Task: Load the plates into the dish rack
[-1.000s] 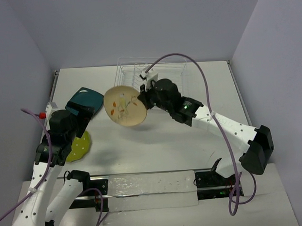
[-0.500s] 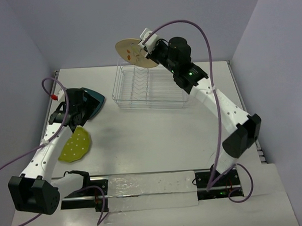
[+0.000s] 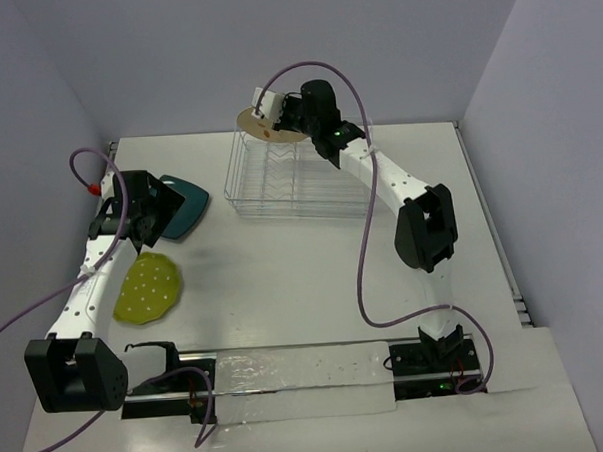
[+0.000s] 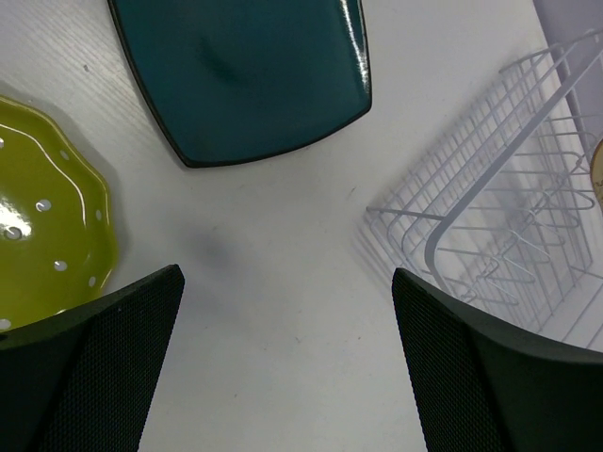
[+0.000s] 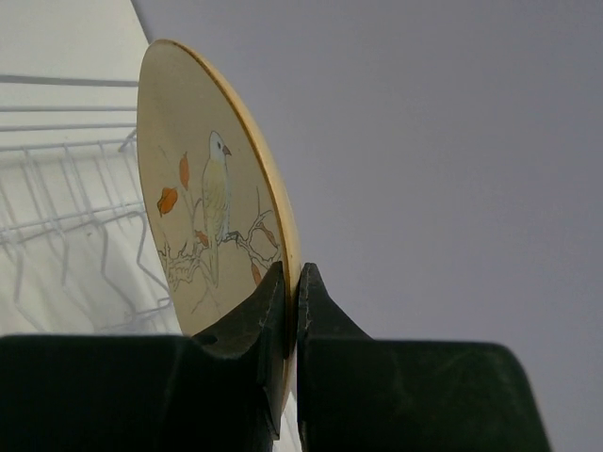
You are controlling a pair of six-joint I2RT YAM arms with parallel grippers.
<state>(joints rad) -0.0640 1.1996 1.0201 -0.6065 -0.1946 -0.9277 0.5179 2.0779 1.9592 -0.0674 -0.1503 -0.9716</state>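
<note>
My right gripper (image 5: pixel 290 275) pinches the beige plate (image 5: pixel 209 212) by its rim above the dish rack (image 3: pixel 299 212) at the far edge of the table (image 3: pixel 314 275), my left gripper (image 4: pixel 283 282) gaping and empty; clipping a tine could twist it loose.

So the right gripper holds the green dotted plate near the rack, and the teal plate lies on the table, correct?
No. The right gripper holds the beige bird plate near the rack, as the right wrist view shows; the teal plate lies on the table.
</note>
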